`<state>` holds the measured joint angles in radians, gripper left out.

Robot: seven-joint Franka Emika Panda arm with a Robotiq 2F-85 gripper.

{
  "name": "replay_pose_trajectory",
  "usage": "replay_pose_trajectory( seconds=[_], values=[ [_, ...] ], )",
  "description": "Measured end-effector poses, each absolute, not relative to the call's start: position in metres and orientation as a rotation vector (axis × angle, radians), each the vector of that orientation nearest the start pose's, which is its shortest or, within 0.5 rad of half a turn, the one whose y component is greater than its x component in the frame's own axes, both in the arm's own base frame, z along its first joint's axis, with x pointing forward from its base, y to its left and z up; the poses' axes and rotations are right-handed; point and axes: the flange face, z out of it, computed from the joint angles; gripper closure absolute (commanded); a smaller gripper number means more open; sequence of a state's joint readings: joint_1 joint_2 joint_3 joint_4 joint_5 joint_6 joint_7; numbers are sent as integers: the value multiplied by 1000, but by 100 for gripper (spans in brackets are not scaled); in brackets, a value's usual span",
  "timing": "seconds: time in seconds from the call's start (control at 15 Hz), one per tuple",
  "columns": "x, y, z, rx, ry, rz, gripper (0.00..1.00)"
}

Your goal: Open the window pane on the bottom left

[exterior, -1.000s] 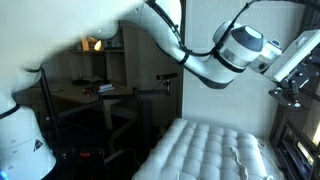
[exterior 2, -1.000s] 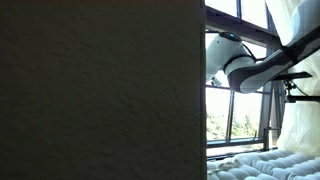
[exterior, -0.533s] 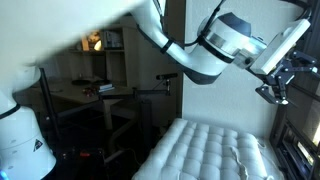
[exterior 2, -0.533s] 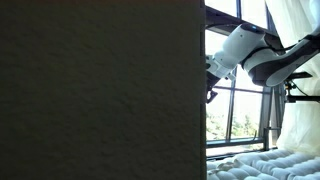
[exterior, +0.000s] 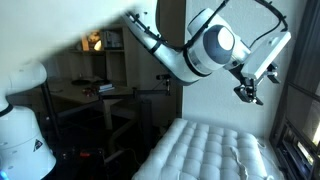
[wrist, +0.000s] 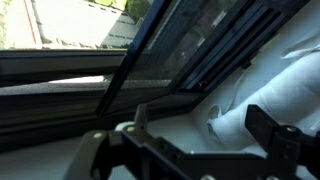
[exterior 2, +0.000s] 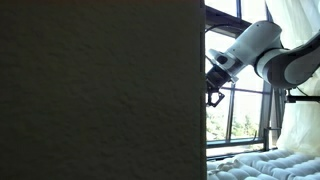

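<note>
My gripper (exterior: 247, 92) hangs in the air above the white mattress, at the end of the bent white arm, and also shows in an exterior view (exterior 2: 214, 96) in front of the window. Its two black fingers stand apart with nothing between them in the wrist view (wrist: 182, 138). The wrist view looks down on a glass pane in a thin black frame (wrist: 150, 50) that runs slantwise across the top, with a bright gap under its lower edge. I am apart from the pane and not touching it.
A quilted white mattress (exterior: 205, 150) lies below the arm. A white curtain (exterior 2: 300, 40) hangs at the window with dark-framed panes (exterior 2: 240, 120). A dark flat wall (exterior 2: 100, 90) blocks most of that view. A desk with shelves (exterior: 90, 90) stands behind.
The arm has swung away from the window side. The gripper has moved leftward in one exterior view and now hangs over the mattress, still empty.
</note>
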<state>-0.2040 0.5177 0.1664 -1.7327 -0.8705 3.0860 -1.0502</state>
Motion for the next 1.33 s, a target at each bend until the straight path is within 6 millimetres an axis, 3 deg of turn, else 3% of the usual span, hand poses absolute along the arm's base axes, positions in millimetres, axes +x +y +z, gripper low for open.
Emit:
replay_pose_trajectory(
  seconds=[0.27,0.73,1.33],
  values=[
    [698,20,379,1516,1895,710,0],
    [713,7,397,1791,1738,703,0],
    [715,7,397,1809,1725,706,0]
  ],
)
